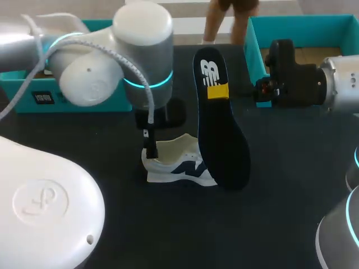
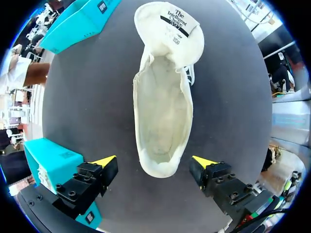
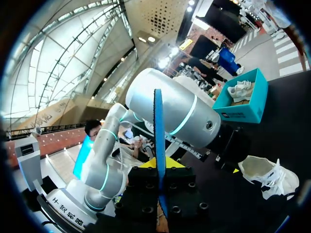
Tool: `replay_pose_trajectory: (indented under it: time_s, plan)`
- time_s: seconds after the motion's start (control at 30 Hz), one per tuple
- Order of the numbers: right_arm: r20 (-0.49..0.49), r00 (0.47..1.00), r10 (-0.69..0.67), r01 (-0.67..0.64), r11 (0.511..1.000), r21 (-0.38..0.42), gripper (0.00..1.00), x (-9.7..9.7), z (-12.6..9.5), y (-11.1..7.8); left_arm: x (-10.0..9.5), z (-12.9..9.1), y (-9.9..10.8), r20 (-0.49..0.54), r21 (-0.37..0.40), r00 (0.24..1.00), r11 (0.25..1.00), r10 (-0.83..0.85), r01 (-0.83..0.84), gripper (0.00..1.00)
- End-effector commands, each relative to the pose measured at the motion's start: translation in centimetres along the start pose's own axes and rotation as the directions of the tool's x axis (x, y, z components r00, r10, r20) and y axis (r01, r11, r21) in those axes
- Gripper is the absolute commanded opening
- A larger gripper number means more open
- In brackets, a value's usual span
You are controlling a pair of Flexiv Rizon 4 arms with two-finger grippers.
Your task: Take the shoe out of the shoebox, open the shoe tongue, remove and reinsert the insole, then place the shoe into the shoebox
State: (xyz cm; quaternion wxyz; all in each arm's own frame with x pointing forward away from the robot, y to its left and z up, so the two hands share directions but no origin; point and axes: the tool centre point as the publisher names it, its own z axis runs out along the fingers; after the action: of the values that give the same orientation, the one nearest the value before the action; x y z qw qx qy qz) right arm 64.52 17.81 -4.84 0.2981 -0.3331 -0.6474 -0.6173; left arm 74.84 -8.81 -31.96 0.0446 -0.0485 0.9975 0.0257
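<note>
Over the shoe, left fingers spread, right fingers tight on the insole, shoeboxes behind.

Probably an exhibition hall, high arched glazed roof, black demo table, teal shoeboxes

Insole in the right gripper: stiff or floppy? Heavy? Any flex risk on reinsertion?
Probably fairly stiff: the insole runs nearly straight from the right gripper, pinched near one end. Likely light, as that pinch alone seems to carry it. It looks thin, so it may flex when pressed into the shoe.
</note>
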Motion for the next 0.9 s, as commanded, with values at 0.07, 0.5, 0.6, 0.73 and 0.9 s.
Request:
replay_pose_trajectory:
  time_s: [0.07, 0.5, 0.6, 0.73, 0.9]
  plan:
    - [0.005, 1.000, 0.002, -0.002, 1.000, 0.001, 0.00, -0.01, 0.28, 0.00, -0.03, -0.07, -0.27, 0.000, -0.037, 1.000, 0.999, 0.000, 0.000, 1.00]
    - [0.005, 1.000, 0.002, -0.002, 1.000, 0.001, 0.00, -0.01, 0.28, 0.00, -0.03, -0.07, -0.27, 0.000, -0.037, 1.000, 0.999, 0.000, 0.000, 1.00]
    - [0.005, 1.000, 0.002, -0.002, 1.000, 0.001, 0.00, -0.01, 0.28, 0.00, -0.03, -0.07, -0.27, 0.000, -0.037, 1.000, 0.999, 0.000, 0.000, 1.00]
    - [0.005, 1.000, 0.002, -0.002, 1.000, 0.001, 0.00, -0.01, 0.28, 0.00, -0.03, -0.07, -0.27, 0.000, -0.037, 1.000, 0.999, 0.000, 0.000, 1.00]
    - [0.005, 1.000, 0.002, -0.002, 1.000, 0.001, 0.00, -0.01, 0.28, 0.00, -0.44, -0.74, -0.70, 0.005, -0.010, 1.000, 1.000, 0.008, -0.008, 1.00]
